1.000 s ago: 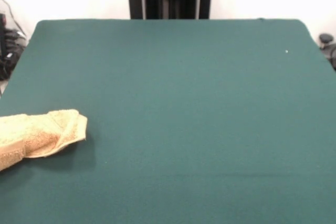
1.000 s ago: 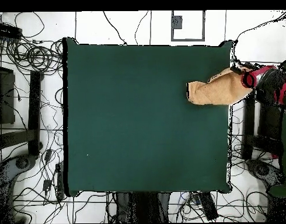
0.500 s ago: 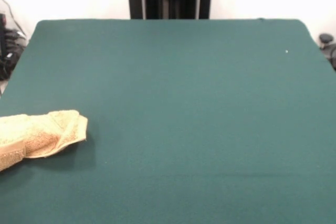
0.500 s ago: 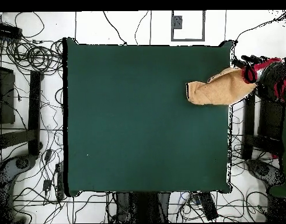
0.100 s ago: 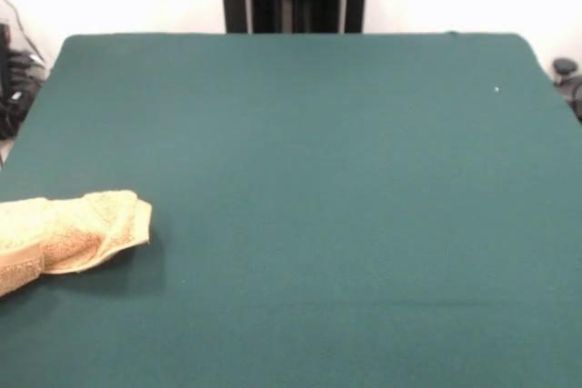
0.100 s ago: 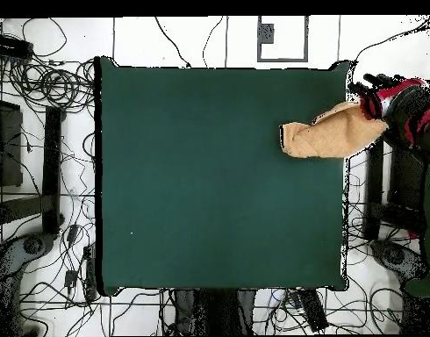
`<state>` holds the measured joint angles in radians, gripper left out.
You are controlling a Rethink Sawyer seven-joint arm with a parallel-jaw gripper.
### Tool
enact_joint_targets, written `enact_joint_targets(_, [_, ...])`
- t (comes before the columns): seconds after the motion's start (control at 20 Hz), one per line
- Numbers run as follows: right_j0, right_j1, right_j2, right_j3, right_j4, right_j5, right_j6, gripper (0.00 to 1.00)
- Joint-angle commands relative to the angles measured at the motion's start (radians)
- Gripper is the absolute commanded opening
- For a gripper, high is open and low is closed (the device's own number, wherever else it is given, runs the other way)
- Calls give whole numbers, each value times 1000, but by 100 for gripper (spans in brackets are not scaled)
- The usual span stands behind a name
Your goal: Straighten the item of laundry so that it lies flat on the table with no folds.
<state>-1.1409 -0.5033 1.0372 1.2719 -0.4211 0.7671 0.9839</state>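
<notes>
The item of laundry is a tan terry towel, bunched into a thick folded roll at the left edge of the front view, which cuts off part of it. From overhead the towel lies across the right edge of the green table, its outer end hanging past that edge. My gripper, at the end of the red and black arm, is at that outer end, off the table. It does not hold the cloth. The front view does not show the gripper.
Cables, stands and dark equipment crowd the floor on all sides of the table in the overhead view. A tiny white speck lies on the felt at the far right of the front view.
In the overhead view the arm's end has drifted slightly toward the picture's top beside the towel's outer end. The towel's folded tip on the table has barely moved.
</notes>
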Motion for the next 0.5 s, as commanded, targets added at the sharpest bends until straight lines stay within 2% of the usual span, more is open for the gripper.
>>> enact_joint_targets(0.05, [94,-50,-146,183,-5,-70,268,100])
enact_joint_targets(0.5, [139,-110,-214,230,17,-144,319,100])
